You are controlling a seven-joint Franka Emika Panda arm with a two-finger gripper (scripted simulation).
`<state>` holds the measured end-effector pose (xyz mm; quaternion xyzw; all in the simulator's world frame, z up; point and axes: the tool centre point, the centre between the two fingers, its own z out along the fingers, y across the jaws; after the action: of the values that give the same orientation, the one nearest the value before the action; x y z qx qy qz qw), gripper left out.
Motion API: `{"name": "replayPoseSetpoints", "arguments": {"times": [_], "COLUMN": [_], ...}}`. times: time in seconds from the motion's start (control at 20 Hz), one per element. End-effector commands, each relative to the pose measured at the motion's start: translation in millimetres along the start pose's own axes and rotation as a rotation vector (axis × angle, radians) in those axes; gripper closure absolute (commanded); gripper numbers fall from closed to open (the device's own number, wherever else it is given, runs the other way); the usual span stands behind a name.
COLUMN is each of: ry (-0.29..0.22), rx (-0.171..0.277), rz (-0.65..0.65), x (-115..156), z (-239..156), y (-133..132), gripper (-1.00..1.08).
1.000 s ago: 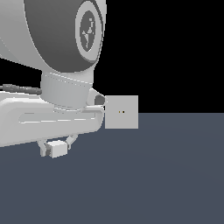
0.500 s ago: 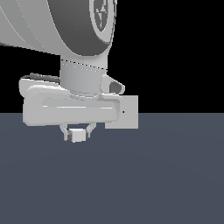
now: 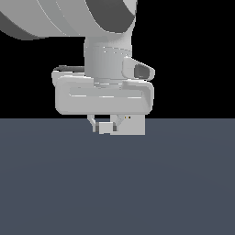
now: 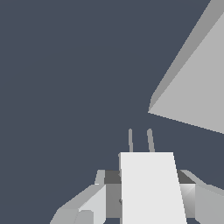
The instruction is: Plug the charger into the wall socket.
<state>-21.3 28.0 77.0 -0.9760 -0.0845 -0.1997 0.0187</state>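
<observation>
We are carrying the charger [image 4: 151, 188] toward the wall socket [image 4: 197, 92]; the plug-in itself is not yet done. Our jaws are pinched on the charger's sides, holding it just above the dark surface [image 3: 117, 183].

The wrist view shows what the exterior view hides: two thin prongs [image 4: 140, 140] jut from the charger's front, near the socket's corner but clear of it, the panel lying toward two o'clock of them.

In the exterior view the gripper [image 3: 106, 125] overlaps the socket [image 3: 135, 125], so the gap is unreadable.

Next, we judge, the prongs must line up with the holes before pushing in.
</observation>
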Motion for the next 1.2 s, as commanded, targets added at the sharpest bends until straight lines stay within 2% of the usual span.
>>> {"name": "replayPoseSetpoints", "arguments": {"times": [0.0, 0.25, 0.55, 1.15], "ry": [0.001, -0.001, -0.005, -0.009], "rx": [-0.029, -0.073, -0.105, -0.122], "rz": [0.073, 0.175, 0.247, 0.282], "x": [-0.2, -3.1, -6.8, -9.6], "z": [-7.4, -18.1, -25.9, -29.5], "y": [11.4, 27.7, 38.7, 43.8], "gripper": [1.08, 1.08, 1.08, 1.08]}}
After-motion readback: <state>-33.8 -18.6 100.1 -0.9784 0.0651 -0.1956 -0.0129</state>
